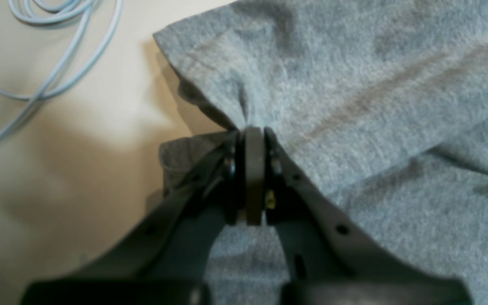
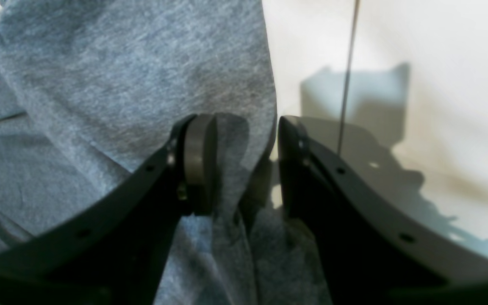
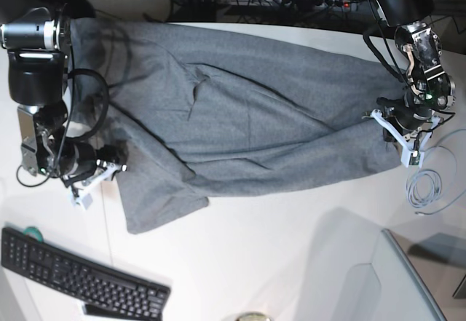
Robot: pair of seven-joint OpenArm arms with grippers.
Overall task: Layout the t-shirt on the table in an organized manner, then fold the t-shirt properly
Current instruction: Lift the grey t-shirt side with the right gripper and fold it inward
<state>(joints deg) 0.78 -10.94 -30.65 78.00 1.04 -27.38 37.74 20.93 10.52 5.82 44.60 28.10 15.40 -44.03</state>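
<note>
The heather-grey t-shirt (image 3: 247, 110) lies stretched sideways across the white table (image 3: 277, 241), with creases and a flap folded over along its near edge. My left gripper (image 1: 254, 132) is shut on the t-shirt (image 1: 354, 84), pinching a bunched bit of cloth at the edge; in the base view the left gripper (image 3: 384, 121) is at the shirt's right end. My right gripper (image 2: 246, 123) stands open astride the edge of the t-shirt (image 2: 121, 84), with a fold of cloth between the jaws and a gap at one finger. In the base view the right gripper (image 3: 116, 167) is at the shirt's left end.
A coiled pale-blue cable (image 1: 49, 51) lies on the table (image 1: 79, 148) beside the left gripper, seen too as the cable (image 3: 426, 190) at the right edge. A black keyboard (image 3: 80, 274) sits at the front left. A thin dark seam (image 2: 347, 76) crosses the table (image 2: 439, 84).
</note>
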